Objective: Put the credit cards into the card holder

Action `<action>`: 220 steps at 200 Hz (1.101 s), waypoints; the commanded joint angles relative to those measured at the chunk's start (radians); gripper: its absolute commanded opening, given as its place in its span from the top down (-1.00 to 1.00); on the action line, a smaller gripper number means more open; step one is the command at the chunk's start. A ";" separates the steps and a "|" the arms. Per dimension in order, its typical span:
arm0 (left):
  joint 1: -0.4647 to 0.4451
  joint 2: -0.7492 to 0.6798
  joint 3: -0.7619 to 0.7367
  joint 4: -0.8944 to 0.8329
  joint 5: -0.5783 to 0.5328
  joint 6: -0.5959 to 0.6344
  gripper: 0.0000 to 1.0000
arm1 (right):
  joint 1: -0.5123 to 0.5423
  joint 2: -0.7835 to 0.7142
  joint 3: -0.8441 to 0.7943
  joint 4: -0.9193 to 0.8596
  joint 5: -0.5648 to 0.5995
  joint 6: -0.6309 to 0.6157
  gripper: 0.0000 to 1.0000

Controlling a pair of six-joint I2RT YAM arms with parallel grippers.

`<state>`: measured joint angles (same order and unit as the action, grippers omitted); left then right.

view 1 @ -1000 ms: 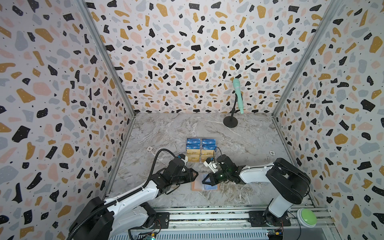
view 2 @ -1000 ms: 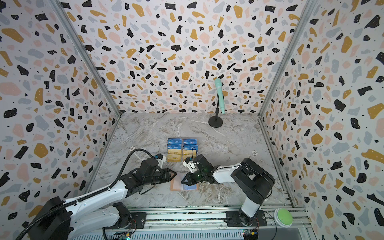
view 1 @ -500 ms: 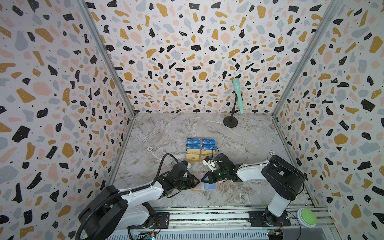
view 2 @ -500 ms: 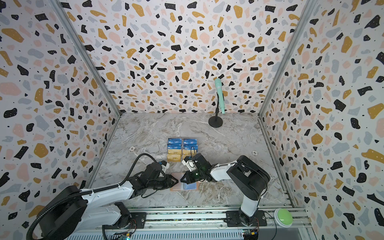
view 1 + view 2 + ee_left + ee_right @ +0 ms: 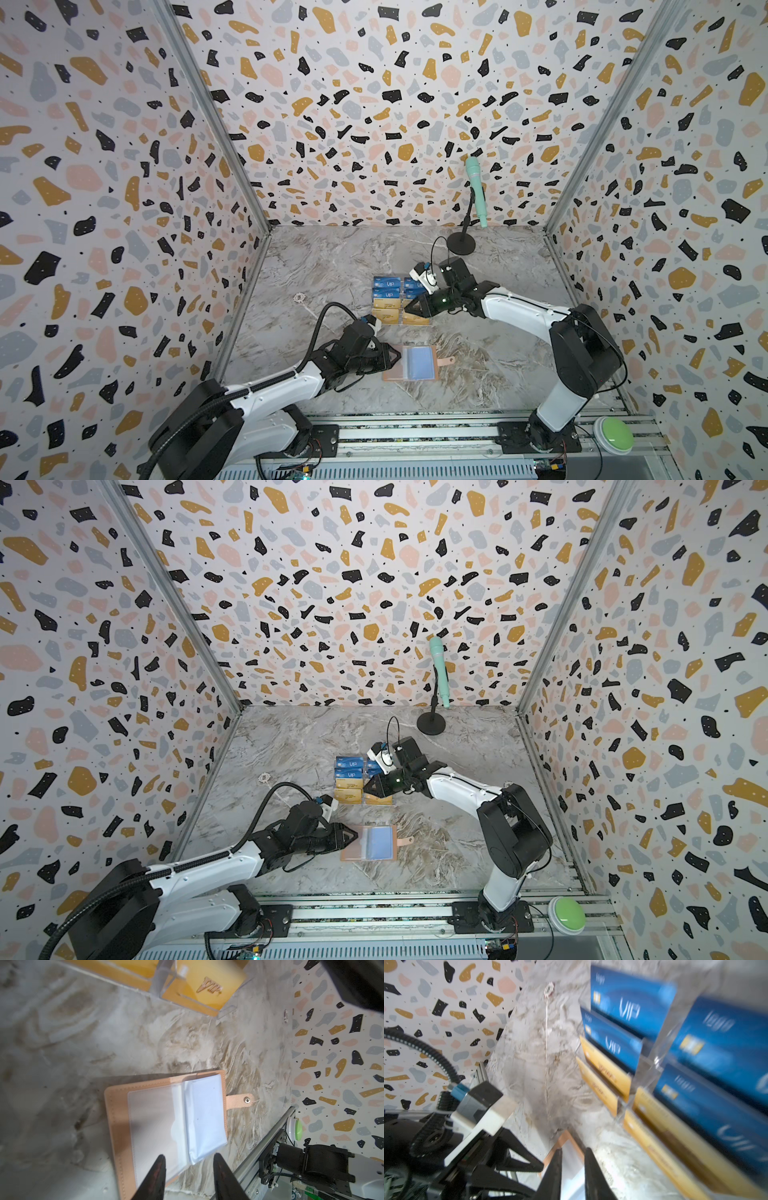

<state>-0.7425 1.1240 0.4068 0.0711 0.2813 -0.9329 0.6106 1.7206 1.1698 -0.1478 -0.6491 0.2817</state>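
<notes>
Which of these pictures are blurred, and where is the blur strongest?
Right wrist view: strong motion blur smears the credit cards and their lettering; left wrist view: the card holder is sharp, the acrylic stand soft; both top views: crisp.

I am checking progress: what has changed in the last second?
The right end effector let go and moved from the holder to the card stand; the pale blue inside is the holder's own blank sleeves. The left end effector stays at the holder's edge; holder unmoved.
</notes>
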 commanded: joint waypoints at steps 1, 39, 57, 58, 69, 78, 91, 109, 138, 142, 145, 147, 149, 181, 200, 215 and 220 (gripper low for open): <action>0.006 -0.033 0.035 -0.071 -0.076 0.023 0.19 | -0.016 0.058 0.117 -0.227 -0.002 -0.171 0.55; 0.017 -0.011 0.063 -0.075 -0.088 0.069 0.19 | -0.021 0.122 0.243 -0.347 0.070 -0.278 0.50; 0.020 0.000 0.066 -0.069 -0.083 0.081 0.19 | -0.021 0.150 0.289 -0.395 0.106 -0.312 0.49; 0.020 0.002 0.066 -0.068 -0.082 0.081 0.19 | -0.021 0.151 0.290 -0.396 0.107 -0.314 0.49; 0.024 0.006 0.064 -0.069 -0.079 0.087 0.19 | -0.021 0.158 0.306 -0.413 0.117 -0.331 0.50; 0.030 0.005 0.063 -0.070 -0.076 0.092 0.19 | -0.022 0.161 0.311 -0.422 0.121 -0.349 0.49; 0.038 0.005 0.058 -0.070 -0.073 0.094 0.18 | -0.025 0.168 0.319 -0.428 0.145 -0.361 0.46; 0.044 0.007 0.054 -0.064 -0.070 0.095 0.18 | -0.032 0.186 0.336 -0.444 0.149 -0.377 0.42; 0.051 0.018 0.061 -0.062 -0.070 0.104 0.18 | -0.025 0.212 0.355 -0.454 0.153 -0.402 0.39; 0.051 0.019 0.065 -0.065 -0.072 0.107 0.18 | -0.023 0.216 0.357 -0.453 0.153 -0.404 0.39; 0.051 0.020 0.066 -0.066 -0.073 0.108 0.18 | -0.022 0.218 0.358 -0.452 0.154 -0.405 0.39; 0.051 0.020 0.068 -0.066 -0.073 0.108 0.18 | -0.023 0.220 0.360 -0.453 0.153 -0.406 0.39; 0.051 0.021 0.068 -0.066 -0.074 0.109 0.18 | -0.022 0.221 0.360 -0.454 0.152 -0.407 0.39; 0.054 0.023 0.071 -0.067 -0.067 0.117 0.18 | -0.009 0.247 0.375 -0.478 0.154 -0.436 0.39; 0.056 0.022 0.064 -0.064 -0.065 0.117 0.18 | -0.001 0.255 0.376 -0.478 0.171 -0.442 0.39; 0.055 0.023 0.060 -0.060 -0.061 0.112 0.18 | 0.004 0.265 0.382 -0.481 0.189 -0.444 0.39; 0.055 0.024 0.060 -0.059 -0.059 0.112 0.18 | 0.006 0.269 0.384 -0.483 0.196 -0.445 0.39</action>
<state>-0.6945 1.1450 0.4438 0.0010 0.2153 -0.8368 0.6048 1.9850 1.5105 -0.5926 -0.4843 -0.1360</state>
